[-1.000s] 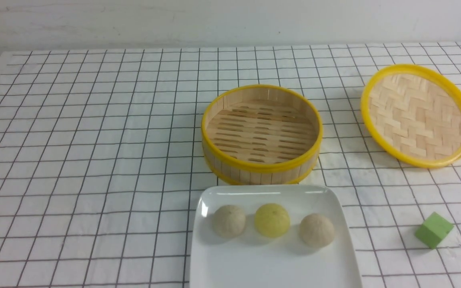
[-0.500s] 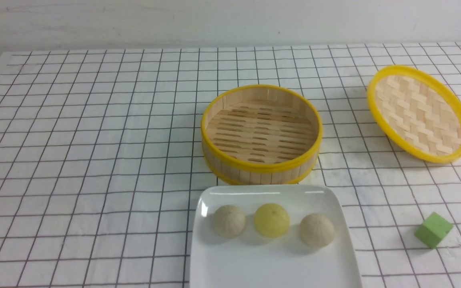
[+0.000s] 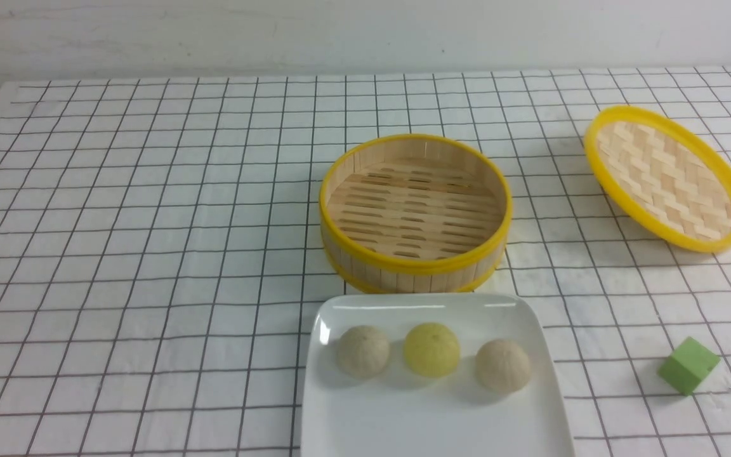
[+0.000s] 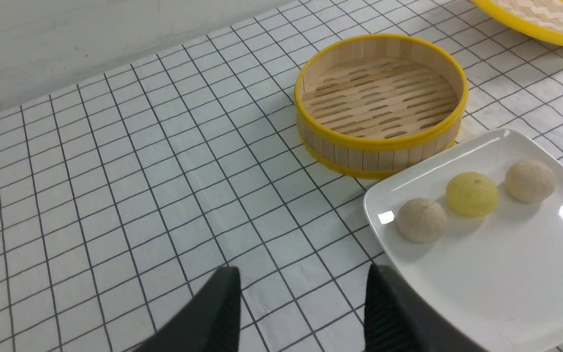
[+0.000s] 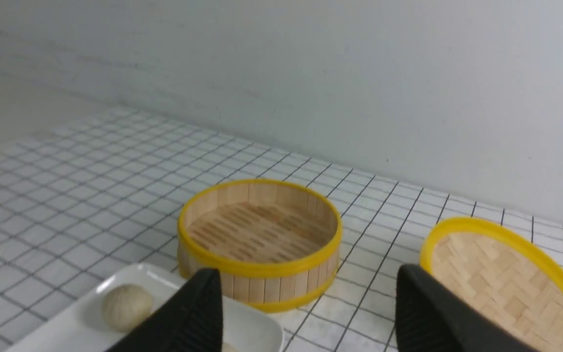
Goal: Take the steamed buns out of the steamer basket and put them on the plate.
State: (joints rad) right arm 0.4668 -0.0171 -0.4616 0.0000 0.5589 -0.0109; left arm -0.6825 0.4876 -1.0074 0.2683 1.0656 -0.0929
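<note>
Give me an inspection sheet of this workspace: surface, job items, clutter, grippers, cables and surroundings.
Surface: white cloth with a black grid covers the table.
Job's things: three steamed buns in a row on the plate; steamer basket empty, just behind the plate.
Clutter: lid far right, woven inside showing, looks tilted; green cube right of the plate.
Grippers: left gripper and right gripper both open, holding nothing.
Cables: nothing seen.
Surroundings: plain pale wall behind the table.
</note>
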